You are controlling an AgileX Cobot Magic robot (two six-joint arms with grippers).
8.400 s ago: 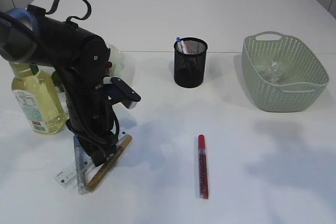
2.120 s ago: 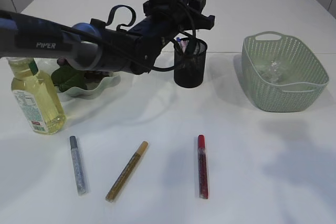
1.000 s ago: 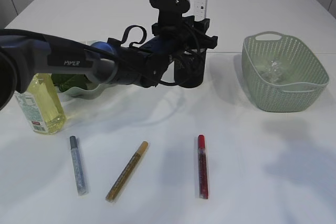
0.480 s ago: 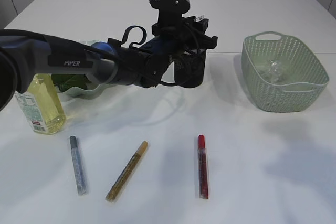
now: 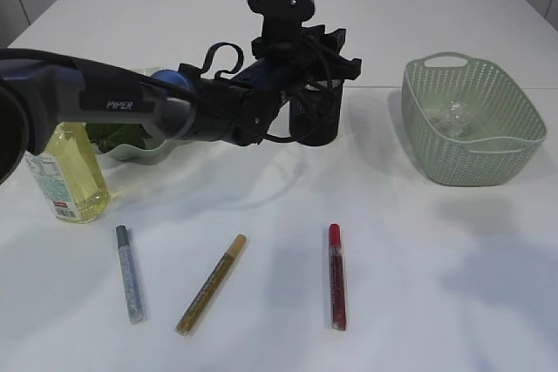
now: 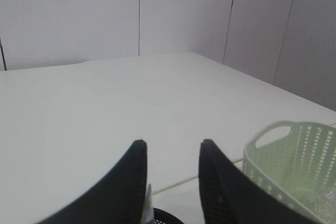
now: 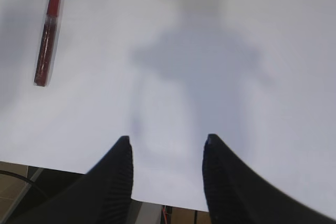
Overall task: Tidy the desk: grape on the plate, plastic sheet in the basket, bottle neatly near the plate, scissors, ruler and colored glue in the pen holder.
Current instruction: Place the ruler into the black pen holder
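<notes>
Three slim, stiff, light glue pens, grey [image 5: 128,273], gold [image 5: 210,283] and red [image 5: 336,275], lay well apart on the white bench [image 5: 418,285], each probably best pinched mid-barrel since round plastic may roll. The left gripper [image 6: 171,182] hovered over the black mesh pen holder [image 5: 316,116], fingers closed on the clear ruler; the right gripper [image 7: 167,174] hung open above bare bench.
</notes>
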